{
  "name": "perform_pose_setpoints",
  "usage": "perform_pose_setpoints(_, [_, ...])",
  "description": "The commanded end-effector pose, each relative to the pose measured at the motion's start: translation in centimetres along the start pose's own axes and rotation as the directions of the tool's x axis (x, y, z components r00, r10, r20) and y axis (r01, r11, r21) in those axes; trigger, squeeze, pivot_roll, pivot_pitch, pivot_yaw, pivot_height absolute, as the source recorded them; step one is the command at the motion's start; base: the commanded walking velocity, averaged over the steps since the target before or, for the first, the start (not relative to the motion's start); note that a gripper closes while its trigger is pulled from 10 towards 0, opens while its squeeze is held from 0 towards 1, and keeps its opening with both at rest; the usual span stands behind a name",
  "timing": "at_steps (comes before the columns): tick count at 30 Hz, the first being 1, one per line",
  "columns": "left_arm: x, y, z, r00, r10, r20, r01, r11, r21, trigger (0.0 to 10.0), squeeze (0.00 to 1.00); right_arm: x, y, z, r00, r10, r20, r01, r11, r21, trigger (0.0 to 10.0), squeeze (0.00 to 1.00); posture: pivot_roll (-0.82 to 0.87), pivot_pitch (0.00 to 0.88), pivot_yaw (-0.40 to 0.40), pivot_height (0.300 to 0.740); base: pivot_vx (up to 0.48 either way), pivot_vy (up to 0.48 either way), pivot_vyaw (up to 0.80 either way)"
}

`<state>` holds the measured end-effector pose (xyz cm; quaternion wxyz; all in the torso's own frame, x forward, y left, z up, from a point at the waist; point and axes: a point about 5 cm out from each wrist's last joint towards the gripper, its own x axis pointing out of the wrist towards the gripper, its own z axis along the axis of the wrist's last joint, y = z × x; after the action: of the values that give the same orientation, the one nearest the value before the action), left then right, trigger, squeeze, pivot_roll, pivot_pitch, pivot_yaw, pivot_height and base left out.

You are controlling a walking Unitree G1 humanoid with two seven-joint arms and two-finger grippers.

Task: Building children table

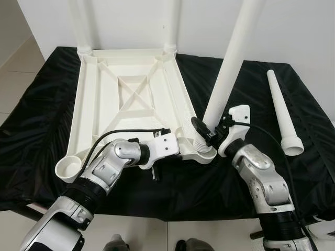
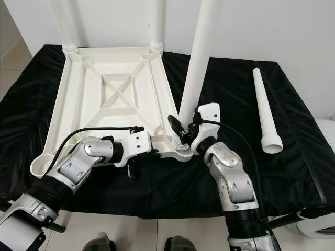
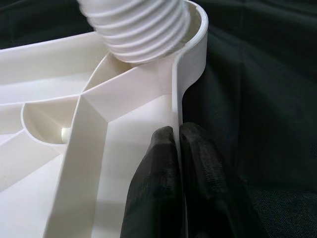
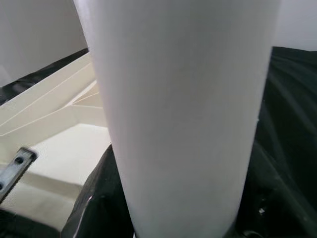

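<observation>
A white plastic children's table top (image 1: 131, 94) lies upside down on a black cloth. Two legs stand in its far corners. A third white leg (image 1: 230, 68) stands tilted in the near right corner socket (image 1: 201, 151); my right gripper (image 1: 205, 132) is shut on it low down, and the leg's shaft (image 4: 183, 109) sits between the black fingers. My left gripper (image 3: 177, 148) is shut on the table top's front rim (image 3: 176, 99) just beside that socket, one finger on each side of the rim. The leg's threaded end (image 3: 138, 25) rests in the socket. A fourth leg (image 1: 282, 112) lies loose on the cloth at right.
The near left corner socket (image 1: 68, 168) is open. The black cloth (image 1: 31, 130) covers a low surface, with tiled floor (image 1: 15, 68) to the left and a white wall (image 1: 131, 21) behind. The cloth's front edge hangs near my arms.
</observation>
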<state>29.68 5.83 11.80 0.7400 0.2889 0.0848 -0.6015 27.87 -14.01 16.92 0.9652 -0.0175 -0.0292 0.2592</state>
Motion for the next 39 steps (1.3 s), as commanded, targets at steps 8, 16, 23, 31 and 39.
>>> perform_pose_setpoints(8, [0.1,-0.5,-2.5,0.996,0.029,-0.087,-0.035,0.997,-0.066,10.0,0.00,-0.9,0.0,-0.2,0.999,-0.006,-0.033,0.007,1.000,0.007,10.0,0.00,-0.01,0.022,-0.054,0.740,0.000,0.000,0.00])
perform_pose_setpoints(16, [0.0,-0.6,-2.4,0.996,0.025,-0.086,-0.030,0.998,-0.058,10.0,0.00,-1.2,-1.2,-0.6,0.996,-0.079,-0.043,0.081,0.996,0.028,10.0,0.00,-0.01,0.018,-0.051,0.740,0.000,0.000,0.00])
perform_pose_setpoints(23, [0.0,-0.6,-2.4,0.996,0.026,-0.085,-0.031,0.998,-0.055,10.0,0.00,-1.0,-1.4,-1.1,0.993,-0.112,-0.038,0.115,0.990,0.082,10.0,0.00,0.00,0.024,-0.053,0.740,0.000,0.000,0.00])
perform_pose_setpoints(31, [-0.2,-0.4,-2.3,0.996,0.036,-0.084,-0.040,0.998,-0.054,10.0,0.00,-0.5,-0.8,-2.8,0.990,-0.125,-0.073,0.137,0.971,0.196,10.0,0.00,0.00,0.035,-0.057,0.740,0.000,0.000,0.00])
perform_pose_setpoints(39, [-0.4,-0.3,-2.3,0.996,0.046,-0.082,-0.050,0.997,-0.055,10.0,0.00,-0.3,-0.7,-3.3,0.988,-0.123,-0.095,0.138,0.975,0.175,10.0,0.00,0.00,0.041,-0.060,0.740,0.000,0.000,0.00])
